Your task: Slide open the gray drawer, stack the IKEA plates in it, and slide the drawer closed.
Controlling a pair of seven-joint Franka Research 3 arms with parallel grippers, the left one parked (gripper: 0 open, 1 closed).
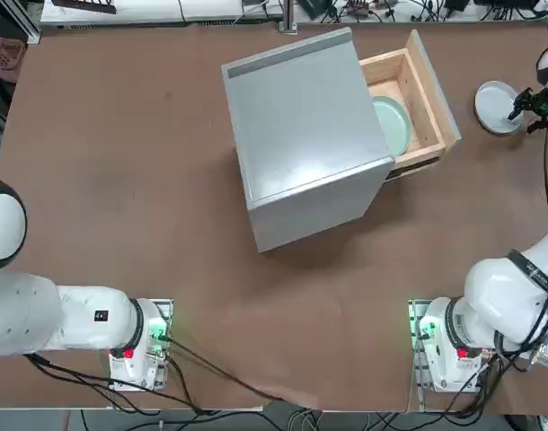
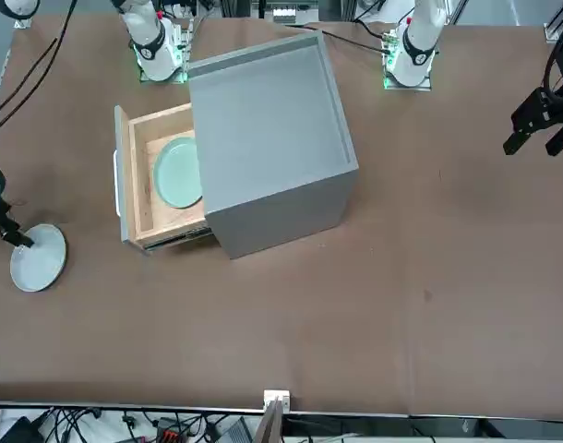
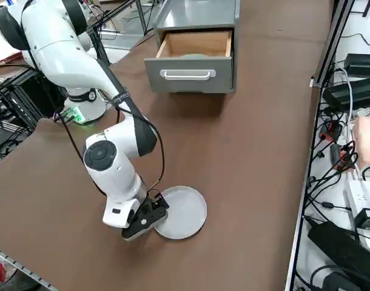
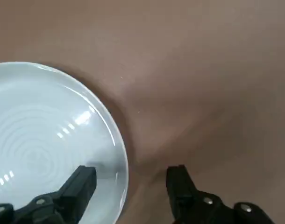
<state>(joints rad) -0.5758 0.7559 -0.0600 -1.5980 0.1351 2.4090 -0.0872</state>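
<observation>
The right gripper (image 4: 131, 179) straddles the gray-white plate's (image 4: 44, 140) rim near the table's (image 1: 121, 180) right edge, fingers spread; the mint plate (image 1: 393, 126) lies in the open gray drawer (image 1: 418, 99).

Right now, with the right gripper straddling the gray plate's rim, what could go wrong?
1. The right gripper is open, one finger over the gray plate, one outside its rim. The bite on that thin edge looks shallow, so the plate may slip or tilt on lifting.
2. The drawer is open, but the mint plate lies partly under the cabinet. The gray plate may clip the cabinet's edge going in.
</observation>
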